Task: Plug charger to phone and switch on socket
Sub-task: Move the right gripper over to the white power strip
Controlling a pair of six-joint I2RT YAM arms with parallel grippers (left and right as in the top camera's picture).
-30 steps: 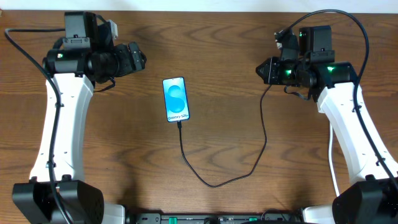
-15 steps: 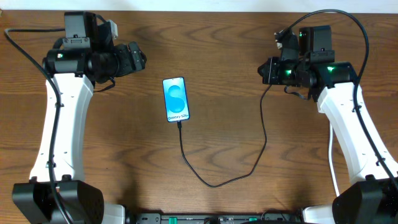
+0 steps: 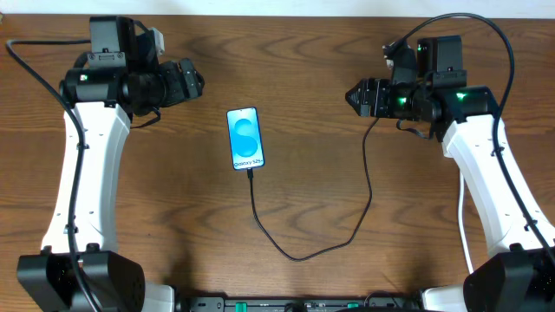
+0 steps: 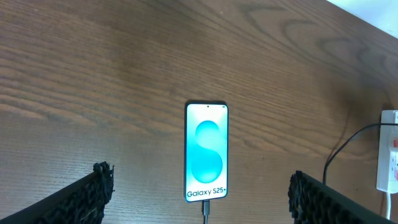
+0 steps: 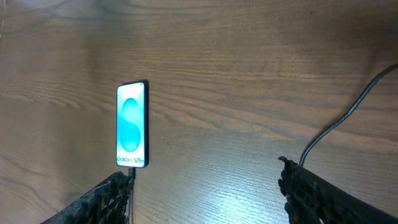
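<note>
Both grippers are empty with jaws apart. The left gripper [image 3: 196, 84] hangs at the far left of the table [image 3: 295, 52], pointing right. In its wrist view the fingers [image 4: 84, 202] sit wide at either side, with nothing between them. The right gripper [image 3: 351, 97] is at the far right, pointing left, and its fingers [image 5: 323, 196] are spread too, gripping nothing.

The phone [image 3: 244, 139] lies flat on the wood about mid-table, a bit left of centre. It sits between the grippers and apart from both, screen lit blue, with "Galaxy S25+" at its near end.

The charger [image 3: 371, 173] has its plug tip in the phone's near edge. The cable runs near, loops right, then climbs far and goes under the right gripper.

The socket [image 4: 389, 152] shows only at the right edge of the left wrist view. It is white with red markings, and the black cable runs up to it. Can't tell the switch position.
</note>
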